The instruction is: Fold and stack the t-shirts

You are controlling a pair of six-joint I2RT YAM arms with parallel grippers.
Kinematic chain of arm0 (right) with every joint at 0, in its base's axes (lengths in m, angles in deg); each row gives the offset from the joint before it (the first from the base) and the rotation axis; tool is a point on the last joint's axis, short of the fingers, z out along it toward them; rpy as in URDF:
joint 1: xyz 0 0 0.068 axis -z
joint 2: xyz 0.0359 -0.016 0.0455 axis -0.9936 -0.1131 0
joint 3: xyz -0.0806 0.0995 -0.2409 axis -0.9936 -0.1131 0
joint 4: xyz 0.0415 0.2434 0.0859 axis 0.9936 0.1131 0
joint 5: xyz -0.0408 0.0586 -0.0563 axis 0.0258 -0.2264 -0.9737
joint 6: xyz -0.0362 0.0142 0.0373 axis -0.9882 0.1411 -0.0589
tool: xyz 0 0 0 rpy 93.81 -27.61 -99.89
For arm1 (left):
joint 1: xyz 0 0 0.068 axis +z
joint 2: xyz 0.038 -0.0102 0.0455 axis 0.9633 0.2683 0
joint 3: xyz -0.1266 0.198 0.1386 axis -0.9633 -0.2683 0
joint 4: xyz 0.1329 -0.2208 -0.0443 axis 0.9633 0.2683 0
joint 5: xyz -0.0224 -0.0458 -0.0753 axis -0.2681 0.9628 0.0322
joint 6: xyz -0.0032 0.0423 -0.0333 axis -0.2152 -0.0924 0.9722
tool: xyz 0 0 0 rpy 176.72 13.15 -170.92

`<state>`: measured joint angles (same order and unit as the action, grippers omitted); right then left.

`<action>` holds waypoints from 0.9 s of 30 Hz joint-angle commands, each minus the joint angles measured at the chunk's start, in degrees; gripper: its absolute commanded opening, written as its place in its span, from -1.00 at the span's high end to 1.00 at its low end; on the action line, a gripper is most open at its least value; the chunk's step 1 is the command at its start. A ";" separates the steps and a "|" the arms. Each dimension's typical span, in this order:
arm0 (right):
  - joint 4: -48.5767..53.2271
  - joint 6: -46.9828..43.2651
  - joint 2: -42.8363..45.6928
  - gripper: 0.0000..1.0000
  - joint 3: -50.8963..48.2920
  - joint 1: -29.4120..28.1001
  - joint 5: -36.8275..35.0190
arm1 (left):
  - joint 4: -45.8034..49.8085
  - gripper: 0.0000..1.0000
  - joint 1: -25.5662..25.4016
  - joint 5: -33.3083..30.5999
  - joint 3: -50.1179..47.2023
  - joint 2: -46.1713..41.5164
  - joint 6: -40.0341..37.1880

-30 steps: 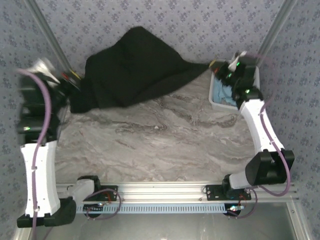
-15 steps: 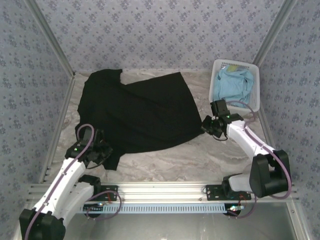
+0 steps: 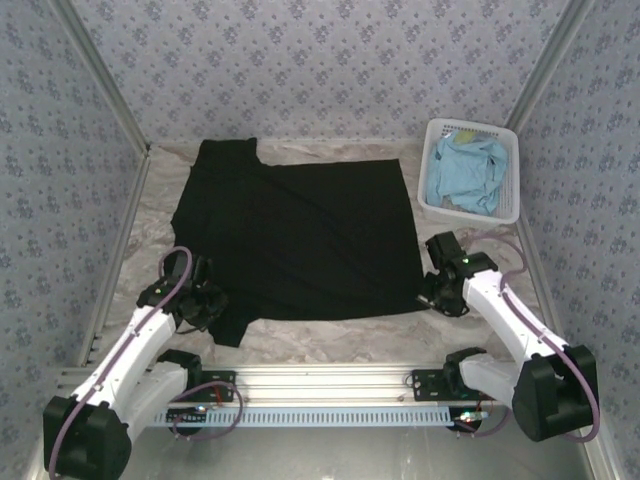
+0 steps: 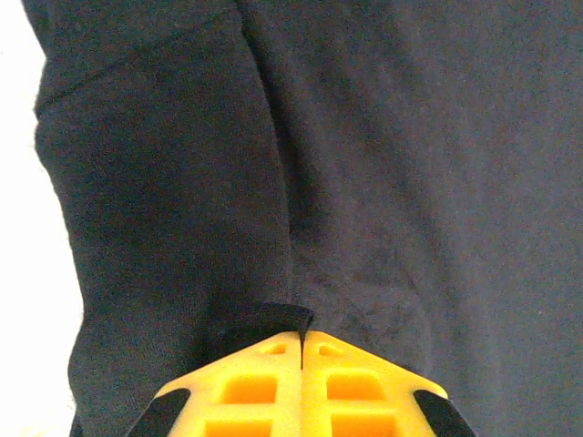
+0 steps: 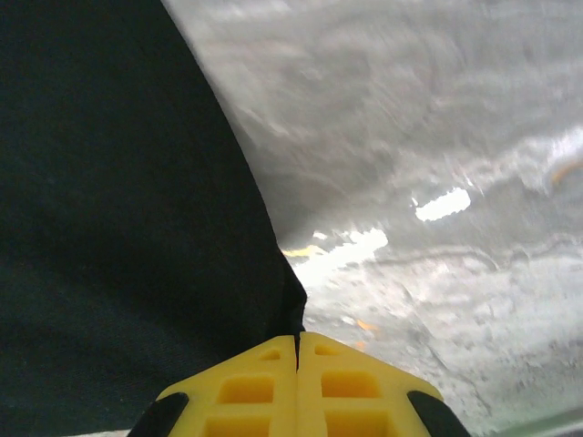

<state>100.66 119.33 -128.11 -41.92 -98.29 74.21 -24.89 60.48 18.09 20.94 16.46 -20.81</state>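
Spreading step: the black tee (image 3: 300, 235) lies flat left of the basket (image 3: 513, 172), and the blue tee (image 3: 465, 170) sits inside it. The left gripper (image 3: 212, 308) and right gripper (image 3: 432, 297) each pinch a near corner. The next move is likely to release and regrip for the first fold.

- Top view: bright, even light with no hard shadows, and sharp from edge to edge.
- The black t-shirt (image 3: 300, 240) reads as a flat dark mass, its folds barely visible.
- Left wrist view: dim, grainy dark cloth, with a blown-out white strip at 9 o'clock.
- Right wrist view: the surface (image 5: 428, 109) looks soft and blurred, with white glare patches just right of centre, toward 4 o'clock.
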 commanded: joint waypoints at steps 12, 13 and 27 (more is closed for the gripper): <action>3.77 5.40 -3.53 1.00 -0.72 0.05 -3.55 | 10.12 1.00 -0.37 -7.48 4.73 -2.72 2.03; 3.45 5.83 -3.57 1.00 -1.01 0.40 -3.60 | 12.58 1.00 -0.37 -8.75 5.45 -2.44 2.97; 6.77 11.19 -1.11 0.08 3.21 3.70 -7.70 | 24.39 -0.01 -0.67 -13.58 16.48 0.19 11.60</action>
<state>102.98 127.70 -132.17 -42.53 -93.64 70.86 -4.17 60.37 7.31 30.53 15.45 -10.36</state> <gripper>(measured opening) 0.434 0.474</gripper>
